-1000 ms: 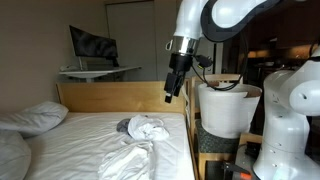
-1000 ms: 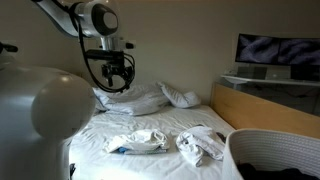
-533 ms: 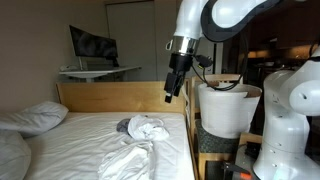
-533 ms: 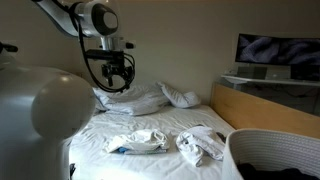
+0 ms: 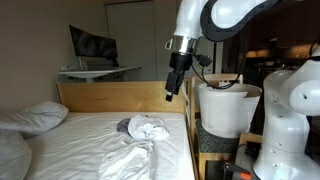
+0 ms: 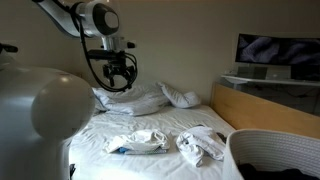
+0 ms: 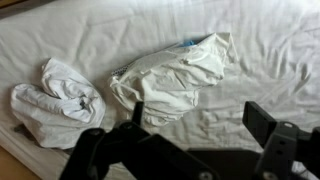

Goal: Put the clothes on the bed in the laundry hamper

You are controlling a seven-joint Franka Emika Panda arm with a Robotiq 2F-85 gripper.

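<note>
My gripper hangs open high above the bed, well away from the headboard, holding nothing. In the wrist view the gripper has its dark fingers wide apart over bare sheet. Below it lie the clothes: a flat white garment and a bunched white and grey bundle. Both exterior views show these two piles, the bundle and the flat garment. The white laundry hamper stands beside the bed, with dark contents showing inside.
Plump white pillows lie at one end of the bed. A light wood headboard runs along the bed's side. A monitor stands on a desk behind it. The white robot body stands next to the hamper.
</note>
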